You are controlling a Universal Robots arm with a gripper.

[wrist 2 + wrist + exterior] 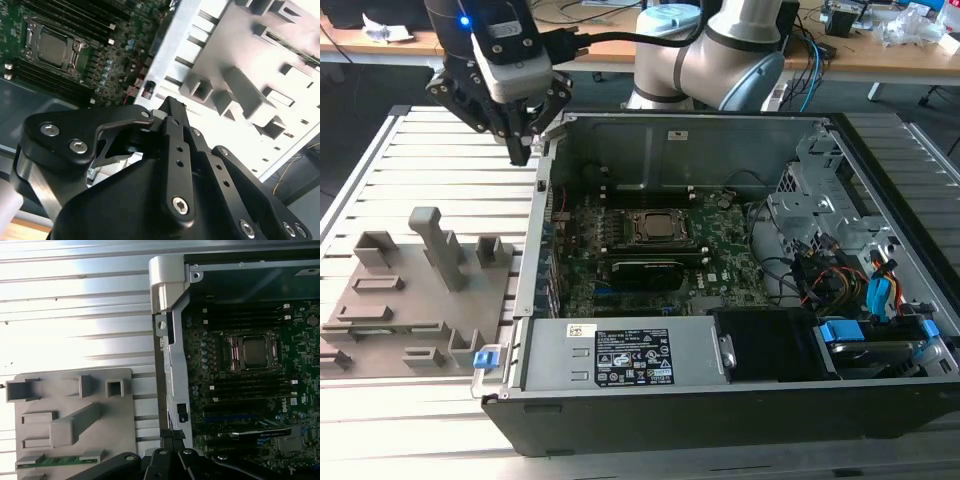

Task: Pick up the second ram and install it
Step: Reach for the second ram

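My pincer (523, 150) (169, 105) (169, 435) is closed, its 2 fingers meeting at the tips with nothing between them. In the exterior view it hangs above the slatted metal tabletop (450, 170) (75, 305), just beside the far corner of the open computer case (690, 125) (170, 275) on the exterior view's left, between that case wall and the grey fixture (430, 310) (240, 40) (120, 415). The second ram (60, 459) lies flat in a long slot at one edge of the fixture; in the first wrist view it is a thin green strip set between 2 grey end pieces, apart from my pincer and untouched. A tall grey post (438, 245) stands on the fixture, with several smaller blocks and pockets around it. Inside the case the green motherboard (710, 260) (220, 405) lies flat, with the processor socket (655, 228) (52, 47) (255, 351) near its middle and rows of dark memory slots on 2 sides of the socket. A wide black card (645, 272) sits just beside the socket, and a grey power supply (620, 355) with a label fills the near edge of the case.
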